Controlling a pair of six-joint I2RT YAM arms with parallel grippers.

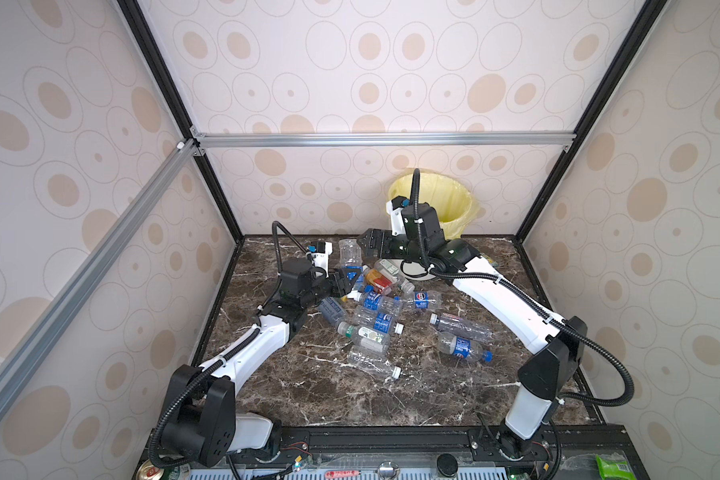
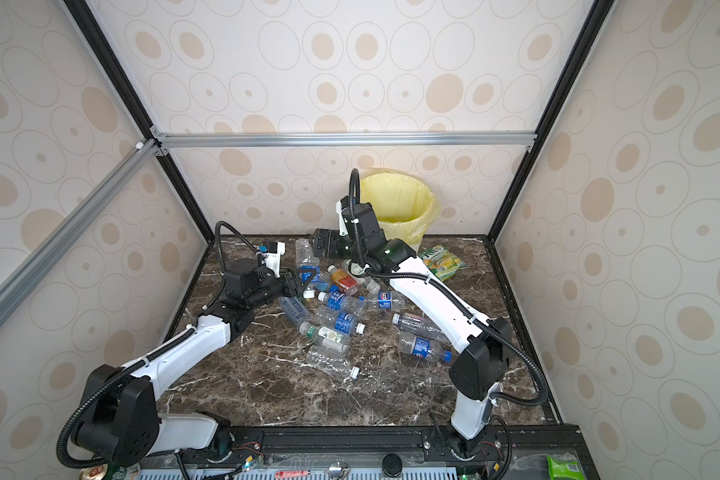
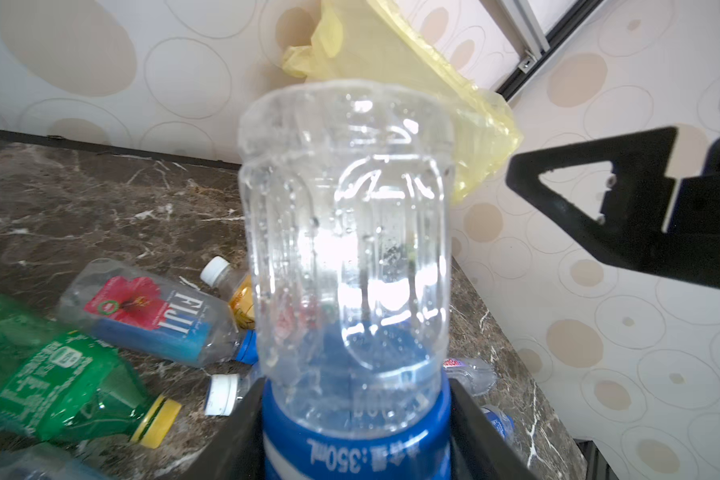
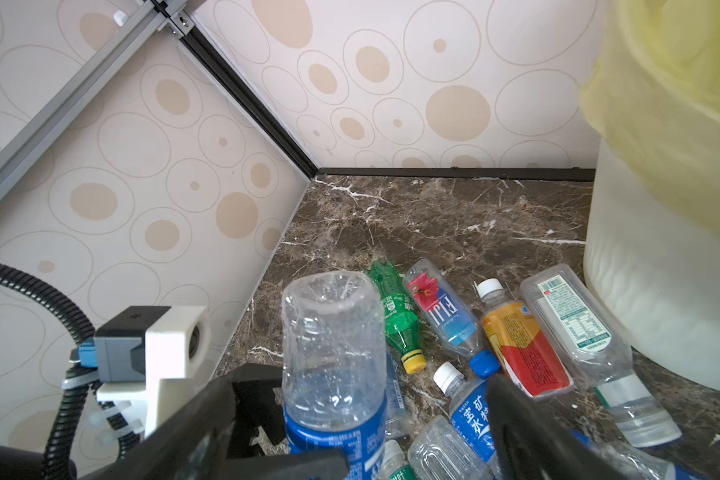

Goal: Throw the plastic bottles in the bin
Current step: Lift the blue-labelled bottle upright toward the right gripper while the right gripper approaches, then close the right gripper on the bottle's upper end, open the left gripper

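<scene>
Clenching a clear plastic bottle with a blue label around that label, the left gripper holds it base-up at about eleven o'clock on the brown marble tabletop. The right gripper hangs just beside it, claw spread wide and empty. The round white ribbed bin, lined with a pale yellow bag, stands at about one o'clock by the far edge, and the other plastic bottles lie scattered around the table's middle.
</scene>
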